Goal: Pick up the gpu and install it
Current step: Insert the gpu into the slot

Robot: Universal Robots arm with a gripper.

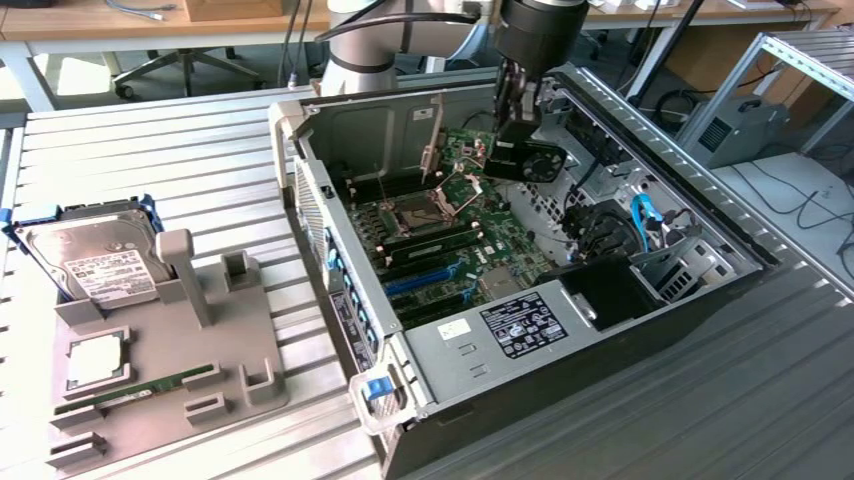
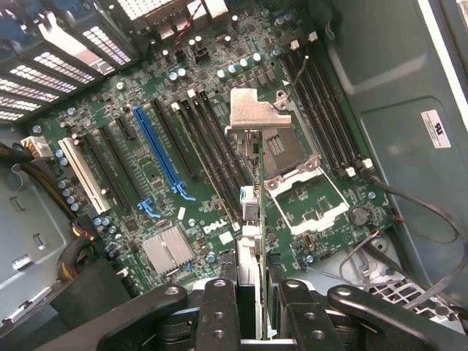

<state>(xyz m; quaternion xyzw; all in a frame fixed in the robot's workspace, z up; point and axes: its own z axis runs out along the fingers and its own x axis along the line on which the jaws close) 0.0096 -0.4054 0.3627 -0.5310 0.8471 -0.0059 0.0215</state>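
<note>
The gpu [image 1: 534,163] hangs inside the open computer case [image 1: 481,350], above the far end of the green motherboard [image 1: 454,215]. Its black cooler faces the exterior view's camera. My gripper [image 1: 515,135] is shut on the card from above. The wrist view looks along the gpu [image 2: 252,110] edge-on, with its silver end bracket farthest from the gripper [image 2: 248,296] and a dark finger on each side. The card floats over the motherboard [image 2: 146,219], between the CPU socket [image 2: 303,186] and the black slots next to the blue slot [image 2: 157,150]. It touches nothing below.
At the exterior view's left, a grey fixture [image 1: 200,340] holds a silver hard drive [image 1: 94,258] and a green memory stick [image 1: 140,385]. Cables and a blue lead [image 1: 645,220] run along the case's right wall. The case stands on a slatted metal table [image 1: 160,150].
</note>
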